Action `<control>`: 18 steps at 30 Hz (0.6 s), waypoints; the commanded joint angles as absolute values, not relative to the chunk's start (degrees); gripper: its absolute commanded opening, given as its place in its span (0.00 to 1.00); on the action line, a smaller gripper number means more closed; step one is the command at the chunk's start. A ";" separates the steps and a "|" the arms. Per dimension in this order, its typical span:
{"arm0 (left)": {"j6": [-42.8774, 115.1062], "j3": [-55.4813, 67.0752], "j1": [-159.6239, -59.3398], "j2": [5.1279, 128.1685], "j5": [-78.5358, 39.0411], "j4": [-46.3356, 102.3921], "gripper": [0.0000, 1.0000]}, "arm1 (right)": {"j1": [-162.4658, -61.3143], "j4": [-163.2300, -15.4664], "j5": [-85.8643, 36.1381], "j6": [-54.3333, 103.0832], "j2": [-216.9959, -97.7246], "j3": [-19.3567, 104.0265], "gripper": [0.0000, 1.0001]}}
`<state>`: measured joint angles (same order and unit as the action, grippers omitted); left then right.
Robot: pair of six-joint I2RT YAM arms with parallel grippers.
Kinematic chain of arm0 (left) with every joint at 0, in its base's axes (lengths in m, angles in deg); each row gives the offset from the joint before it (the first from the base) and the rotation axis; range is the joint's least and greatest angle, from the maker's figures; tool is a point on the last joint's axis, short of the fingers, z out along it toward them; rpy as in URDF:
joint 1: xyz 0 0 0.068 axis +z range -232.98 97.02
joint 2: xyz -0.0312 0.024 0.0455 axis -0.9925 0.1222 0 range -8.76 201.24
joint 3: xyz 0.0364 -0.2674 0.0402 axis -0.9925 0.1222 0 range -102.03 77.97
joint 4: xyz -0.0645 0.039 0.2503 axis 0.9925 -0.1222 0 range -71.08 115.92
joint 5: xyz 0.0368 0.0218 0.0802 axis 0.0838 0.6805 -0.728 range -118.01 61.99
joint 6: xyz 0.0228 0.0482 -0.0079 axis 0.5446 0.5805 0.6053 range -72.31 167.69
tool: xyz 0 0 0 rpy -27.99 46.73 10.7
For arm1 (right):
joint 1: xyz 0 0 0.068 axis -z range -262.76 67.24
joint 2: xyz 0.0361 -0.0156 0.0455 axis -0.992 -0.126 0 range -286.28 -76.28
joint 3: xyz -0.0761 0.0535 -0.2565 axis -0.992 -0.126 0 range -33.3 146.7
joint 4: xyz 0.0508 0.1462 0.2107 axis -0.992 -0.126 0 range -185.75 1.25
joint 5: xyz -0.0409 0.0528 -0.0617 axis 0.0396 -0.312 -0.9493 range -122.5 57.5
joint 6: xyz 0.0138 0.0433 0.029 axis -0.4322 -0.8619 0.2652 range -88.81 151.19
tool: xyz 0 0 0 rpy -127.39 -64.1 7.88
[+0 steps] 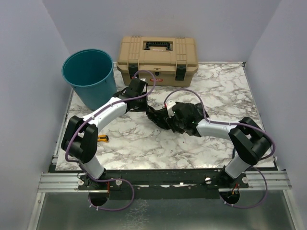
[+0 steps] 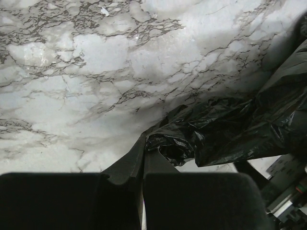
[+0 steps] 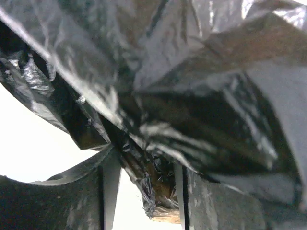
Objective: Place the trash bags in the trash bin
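– Left gripper first: how does it stand?

– Pressed together on a thin fold at the edge of the black bag, raised clear of the table. My guess is that it pins that edge so the film can be drawn out or lifted.

– And the right gripper?

– Jaws apart. A twist of film hangs in the gap without filling it, and bright table shows beside it. The rest of the bag drapes over that wrist, probably because the arm reaches in under the heap to find a hold.

– Where is the bag in relation to the bin?

– It lies crumpled mid-table between the two arms. The bin stands upright at the far left corner, well apart from it, beside the toolbox. Nothing black shows inside the bin.

– What can't you make out?

– From above, the right gripper is buried under plastic. I cannot tell whether the heap is one bag or several. A small yellow thing by the left arm is half hidden, and I can't name it.
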<state>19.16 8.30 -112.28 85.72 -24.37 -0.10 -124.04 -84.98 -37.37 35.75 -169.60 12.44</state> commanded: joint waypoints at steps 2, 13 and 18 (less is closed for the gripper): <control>21.69 6.34 -111.95 86.52 -21.14 -0.28 0.00 | -125.43 -83.05 -46.71 38.24 -170.30 13.27 0.37; 24.05 -1.29 -111.81 83.58 -16.23 -0.81 0.00 | -125.52 -94.60 -48.45 33.85 -154.53 24.01 0.01; 24.04 -37.88 -111.93 87.71 -7.44 -4.35 0.00 | -125.52 -101.14 -53.51 39.98 -151.14 52.11 0.01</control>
<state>22.92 -9.95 -112.17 87.23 -16.61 -6.61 -125.31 -96.74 -48.25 36.10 -154.23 30.75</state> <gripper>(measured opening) 0.002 0.007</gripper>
